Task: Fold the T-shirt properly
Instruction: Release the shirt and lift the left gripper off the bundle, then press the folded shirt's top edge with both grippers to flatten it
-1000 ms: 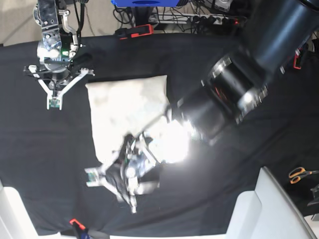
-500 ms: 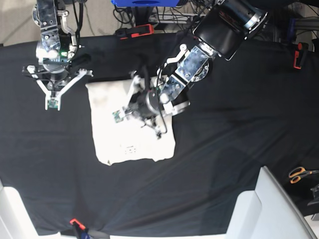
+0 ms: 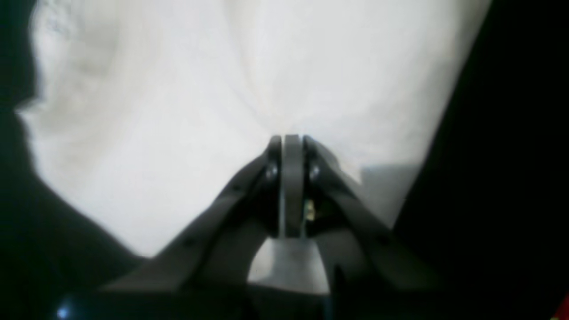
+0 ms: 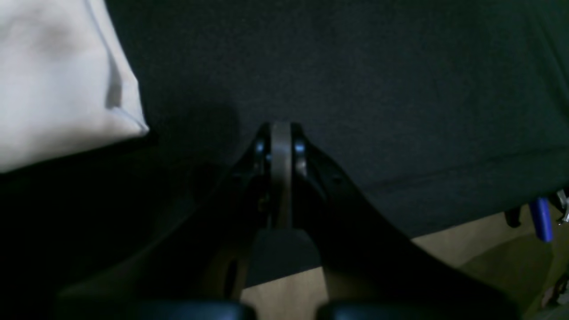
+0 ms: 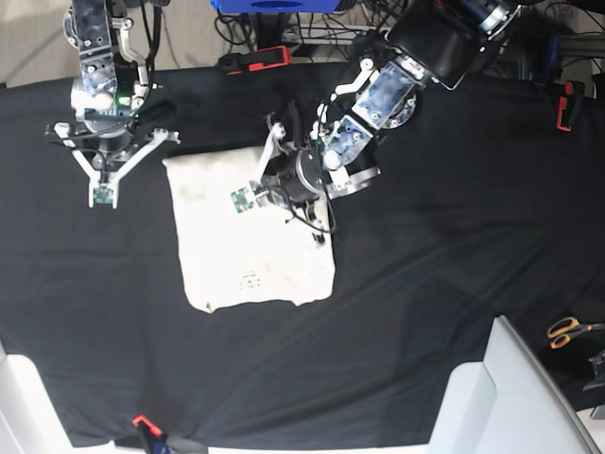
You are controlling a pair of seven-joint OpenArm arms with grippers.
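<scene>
Black table cloth (image 5: 454, 284) spread across nearly everything. Blue bin (image 5: 279, 6) and tangled cables (image 5: 378, 24) at twelve o'clock, beige floor (image 5: 28, 43) at eleven, orange-handled scissors (image 5: 567, 332) at four, white panels (image 5: 515, 397) at five.

T-shirt (image 5: 248, 241): plain cream to off-white, with one small faint dark printed mark (image 5: 250, 281) near its lower edge. Table cloth (image 5: 425, 284): solid black, no pattern. Scissors (image 5: 570, 331): orange handles. Clamp (image 5: 256, 61) at the far edge: red and black. Bin (image 5: 274, 6) beyond it: bright blue.
</scene>
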